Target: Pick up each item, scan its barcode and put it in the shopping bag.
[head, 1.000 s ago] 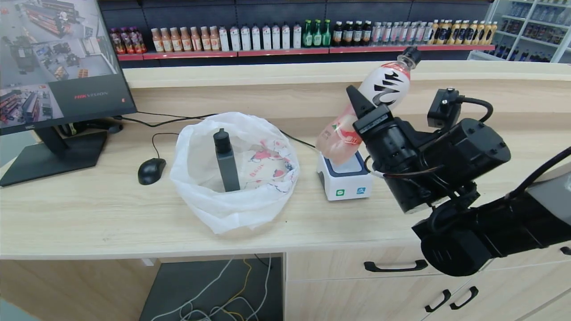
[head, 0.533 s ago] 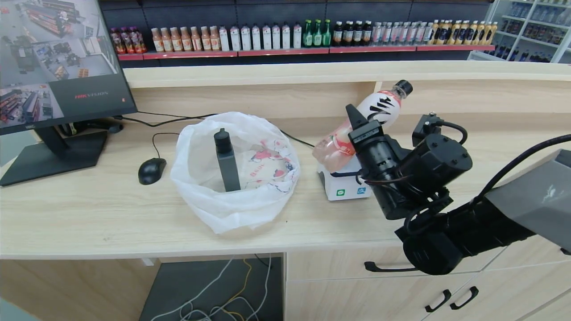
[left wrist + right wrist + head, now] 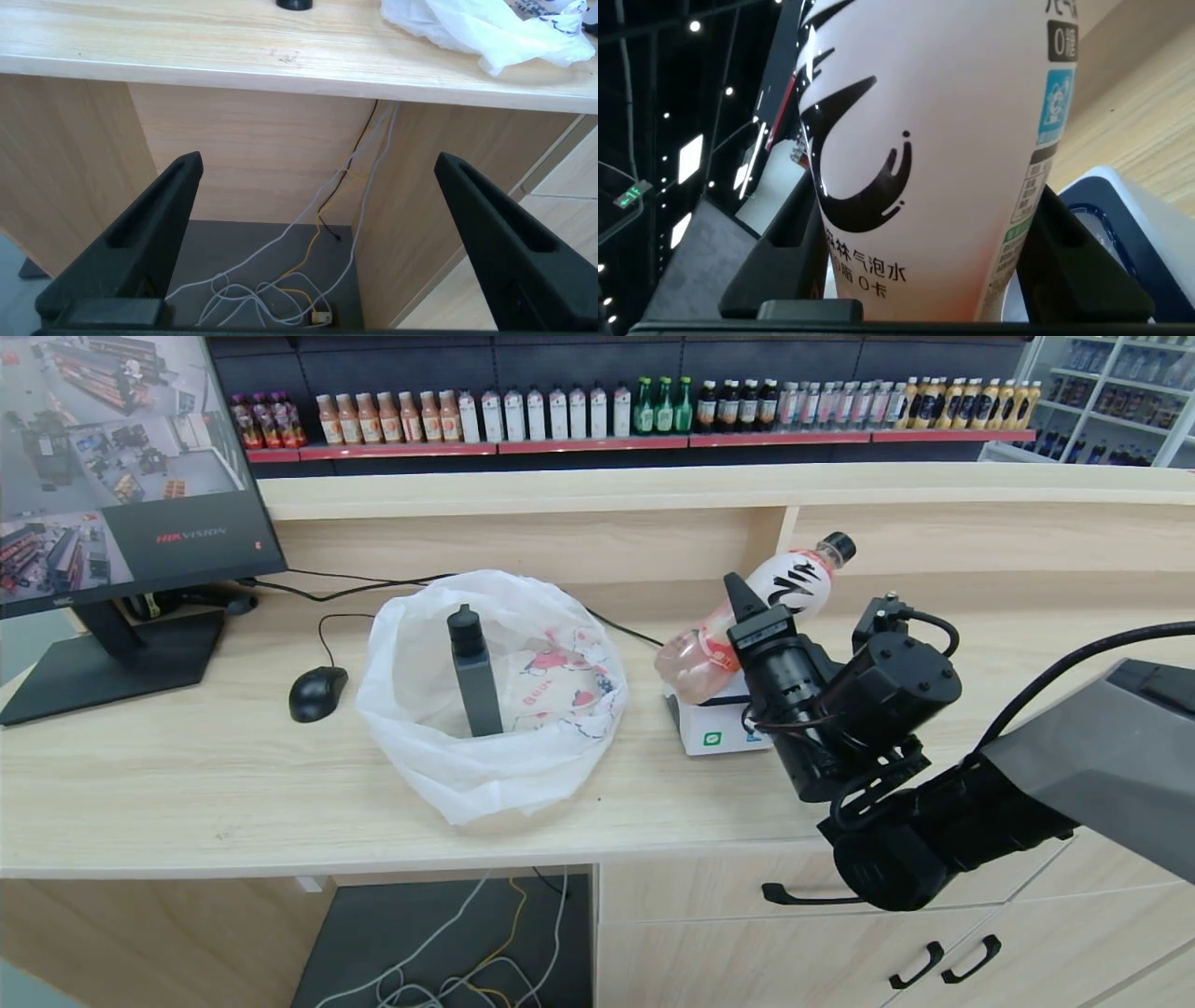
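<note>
My right gripper (image 3: 747, 616) is shut on a pink drink bottle (image 3: 738, 625) with a white-and-black label and a black cap. It holds the bottle tilted, its base low over the white barcode scanner (image 3: 714, 726) on the counter. In the right wrist view the bottle (image 3: 943, 159) sits between the fingers, with the scanner (image 3: 1130, 233) behind it. The white shopping bag (image 3: 495, 695) lies open left of the scanner, with a tall grey bottle (image 3: 473, 672) and a printed packet inside. My left gripper (image 3: 327, 243) hangs open by the counter edge, facing cables.
A monitor (image 3: 112, 476) stands at the far left with a black mouse (image 3: 316, 693) beside the bag. A raised wooden ledge (image 3: 653, 490) runs behind the counter. Shelves of bottles (image 3: 616, 411) line the back wall. Drawers with black handles (image 3: 826, 896) are under the counter.
My right arm has lowered and drawn back, bringing the bottle down from high above the scanner until its base is just over the scanner. The bag and its contents have not moved.
</note>
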`<state>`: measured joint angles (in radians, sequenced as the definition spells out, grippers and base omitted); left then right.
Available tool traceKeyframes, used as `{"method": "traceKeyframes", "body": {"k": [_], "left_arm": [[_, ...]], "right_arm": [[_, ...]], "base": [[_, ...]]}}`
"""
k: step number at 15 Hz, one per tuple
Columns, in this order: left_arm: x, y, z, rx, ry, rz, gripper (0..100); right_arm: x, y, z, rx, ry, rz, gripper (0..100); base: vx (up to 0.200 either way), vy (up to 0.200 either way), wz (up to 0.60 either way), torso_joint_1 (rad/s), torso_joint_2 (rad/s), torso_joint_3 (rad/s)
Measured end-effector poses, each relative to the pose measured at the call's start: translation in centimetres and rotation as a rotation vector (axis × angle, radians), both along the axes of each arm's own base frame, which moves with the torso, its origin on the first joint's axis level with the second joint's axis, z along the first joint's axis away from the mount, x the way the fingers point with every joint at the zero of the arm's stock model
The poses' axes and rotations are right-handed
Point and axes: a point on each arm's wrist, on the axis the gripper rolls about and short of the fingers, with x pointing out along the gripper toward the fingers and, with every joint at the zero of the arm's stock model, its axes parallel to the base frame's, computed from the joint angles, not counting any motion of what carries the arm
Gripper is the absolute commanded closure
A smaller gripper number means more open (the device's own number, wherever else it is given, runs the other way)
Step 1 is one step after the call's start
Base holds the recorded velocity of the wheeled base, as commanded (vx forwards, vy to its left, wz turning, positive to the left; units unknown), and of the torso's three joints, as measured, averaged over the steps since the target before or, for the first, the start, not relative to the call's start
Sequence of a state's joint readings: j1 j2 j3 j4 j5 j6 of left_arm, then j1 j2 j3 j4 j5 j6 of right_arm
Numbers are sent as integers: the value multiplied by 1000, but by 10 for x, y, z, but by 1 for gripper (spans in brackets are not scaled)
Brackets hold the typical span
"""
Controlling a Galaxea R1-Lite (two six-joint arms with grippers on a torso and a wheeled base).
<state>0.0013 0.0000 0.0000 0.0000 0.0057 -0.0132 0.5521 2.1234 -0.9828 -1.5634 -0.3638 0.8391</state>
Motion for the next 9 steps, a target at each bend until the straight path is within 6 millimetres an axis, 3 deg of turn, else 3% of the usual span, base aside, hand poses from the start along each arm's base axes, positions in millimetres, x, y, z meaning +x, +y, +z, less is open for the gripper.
{"method": "traceKeyframes", "body": {"k": [9], "left_arm": [[0,0,0,0,0,0,0]], "right_arm": [[4,-3,-2,2,2,-9,100]], "base": [[0,0,0,0,0,0]]}}
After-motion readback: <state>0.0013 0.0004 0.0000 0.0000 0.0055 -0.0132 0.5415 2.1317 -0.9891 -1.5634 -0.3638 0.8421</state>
